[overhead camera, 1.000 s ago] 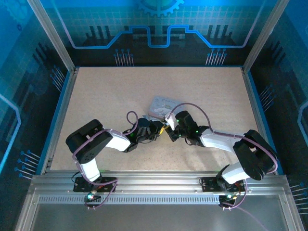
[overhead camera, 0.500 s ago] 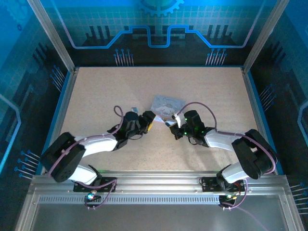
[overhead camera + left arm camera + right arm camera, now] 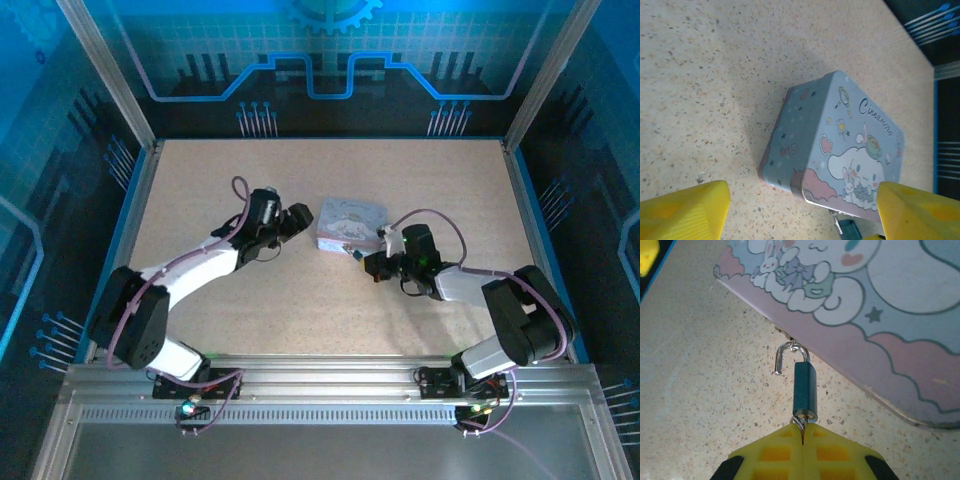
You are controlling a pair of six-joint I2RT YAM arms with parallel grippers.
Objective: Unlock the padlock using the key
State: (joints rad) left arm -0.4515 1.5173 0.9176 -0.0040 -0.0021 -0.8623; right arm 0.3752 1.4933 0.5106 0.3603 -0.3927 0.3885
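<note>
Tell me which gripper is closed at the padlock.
The right gripper, pinched shut on the key at the padlock's keyhole end, beside the tin. The left gripper stands open on the tin's other side, holding nothing.

The tin [image 3: 855, 145] is pale blue-grey with a pink scalloped border, small stars and hearts. Its lid carries a white cartoon figure with rabbits. The padlock [image 3: 805, 390] is dark teal with a brassy base and a silver shackle. The key [image 3: 801, 424] is a thin dark sliver. The right gripper [image 3: 803, 431] and left gripper [image 3: 804, 186] have bright yellow pads. The table [image 3: 700, 75] is beige with dark speckles.
</note>
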